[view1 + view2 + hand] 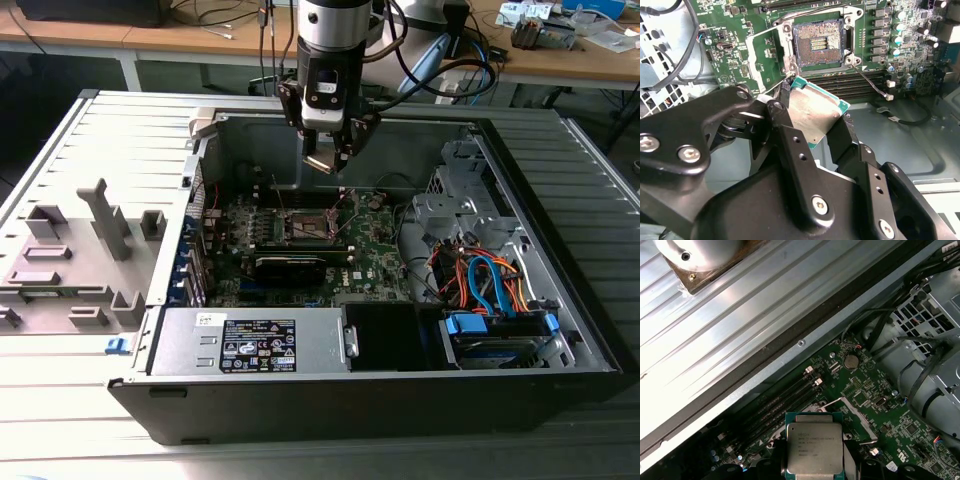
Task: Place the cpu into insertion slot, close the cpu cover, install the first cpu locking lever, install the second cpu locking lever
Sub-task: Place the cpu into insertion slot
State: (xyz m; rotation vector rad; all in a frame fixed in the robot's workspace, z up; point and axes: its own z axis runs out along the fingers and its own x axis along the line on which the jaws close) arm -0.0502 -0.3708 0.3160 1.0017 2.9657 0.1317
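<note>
Chip first: your small flat square cpu [815, 107], silver on top with a green edge, is clamped between the fingers of the black gripper [812, 125] and hangs in the air inside the open dark computer case [380, 400]. Below it you see the square insertion slot [819, 45], brownish contacts in a silver rim, lying bare on the green motherboard [375, 250], apart from the chip.
</note>
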